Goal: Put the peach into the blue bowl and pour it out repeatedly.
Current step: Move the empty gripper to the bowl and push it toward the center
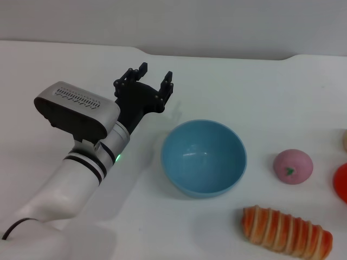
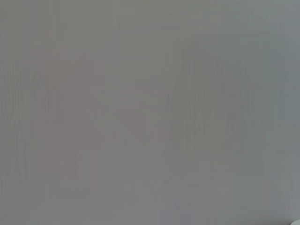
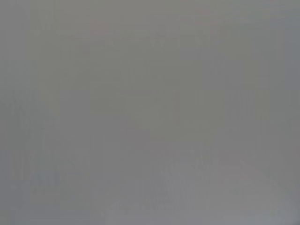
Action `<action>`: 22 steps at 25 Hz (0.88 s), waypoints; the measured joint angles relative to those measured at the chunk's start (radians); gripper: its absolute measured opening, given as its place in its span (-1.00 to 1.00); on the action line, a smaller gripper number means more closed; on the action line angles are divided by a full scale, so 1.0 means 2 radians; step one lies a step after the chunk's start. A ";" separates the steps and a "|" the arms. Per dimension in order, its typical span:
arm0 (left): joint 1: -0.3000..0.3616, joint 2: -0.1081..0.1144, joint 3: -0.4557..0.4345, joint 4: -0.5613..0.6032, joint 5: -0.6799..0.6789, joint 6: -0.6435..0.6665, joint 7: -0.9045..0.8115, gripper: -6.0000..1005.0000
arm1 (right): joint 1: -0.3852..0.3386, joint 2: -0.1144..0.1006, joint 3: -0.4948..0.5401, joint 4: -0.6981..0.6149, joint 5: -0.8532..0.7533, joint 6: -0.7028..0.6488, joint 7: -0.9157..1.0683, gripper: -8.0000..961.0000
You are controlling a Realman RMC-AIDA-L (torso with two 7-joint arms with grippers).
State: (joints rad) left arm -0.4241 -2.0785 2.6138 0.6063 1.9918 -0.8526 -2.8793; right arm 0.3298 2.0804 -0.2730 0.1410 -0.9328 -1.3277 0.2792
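One pincer [image 1: 157,78], the left, hangs open and empty left of the blue bowl [image 1: 203,157]; the peach [image 1: 293,166] waits right of it, likely for bowling.

My left arm [image 1: 81,184] is a smooth white tube, thick and round, with two black rings around it near the wrist. Just past the rings I see a small green light glowing on the white shell. A grey camera box [image 1: 78,108] sits on the wrist, rounded at the corners, dark underneath, with a row of small slots along its lighter top face. Beyond it the wrist turns matte black and ends in the left gripper [image 1: 156,77], black too, with two stubby, blocky fingers [image 1: 167,84] spread apart. A thin black ring marks a joint lower on the arm. Both wrist views give me only flat grey.
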 joint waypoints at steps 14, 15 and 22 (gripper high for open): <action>-0.004 0.002 -0.018 0.020 -0.001 0.014 0.000 0.08 | 0.003 -0.001 0.003 -0.002 0.000 0.002 0.000 0.30; -0.004 0.004 -0.026 0.030 -0.001 0.026 0.000 0.08 | 0.002 -0.001 0.003 -0.002 0.000 0.002 0.000 0.30; -0.004 0.025 -0.167 0.145 0.044 0.252 0.005 0.08 | 0.001 0.000 0.005 0.000 0.001 0.002 0.000 0.30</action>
State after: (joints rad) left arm -0.4327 -2.0293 2.2808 0.8965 2.0789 -0.3481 -2.8690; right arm 0.3314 2.0796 -0.2637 0.1414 -0.9301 -1.3246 0.2791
